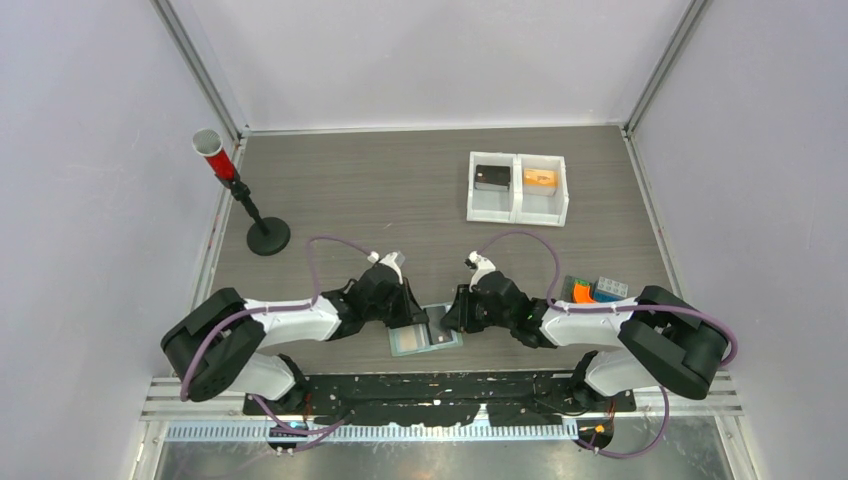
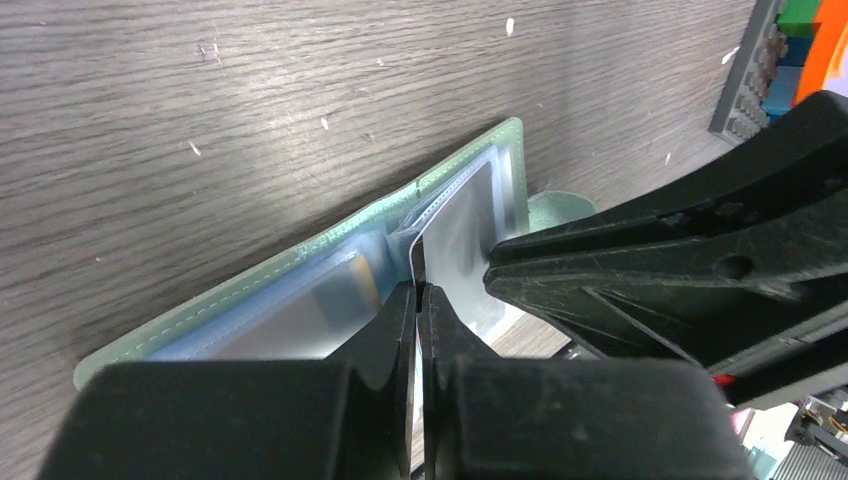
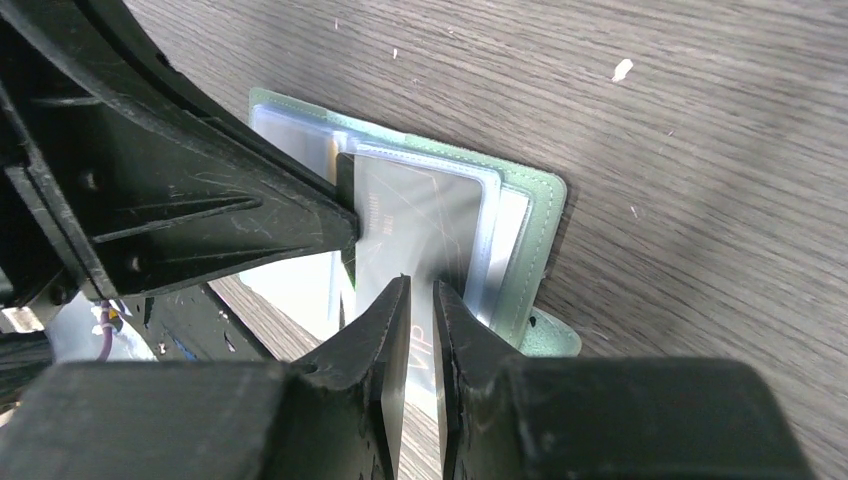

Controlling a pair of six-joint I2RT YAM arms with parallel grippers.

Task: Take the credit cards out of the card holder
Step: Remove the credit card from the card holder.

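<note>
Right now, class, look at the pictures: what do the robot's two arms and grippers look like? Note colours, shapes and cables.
The left arm and right arm have white shells between bulky black joints. A purple cable loops off each one. The left gripper and right gripper are black, each with two flat, tapered fingers scuffed with fine scratches.

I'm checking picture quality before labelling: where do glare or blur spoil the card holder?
Left wrist: glare whitens the clear pockets of the card holder; the near left fingers are blurred. Right wrist: sheen streaks its top sleeve. Top external: sharp, though the arms partly cover it.
</note>
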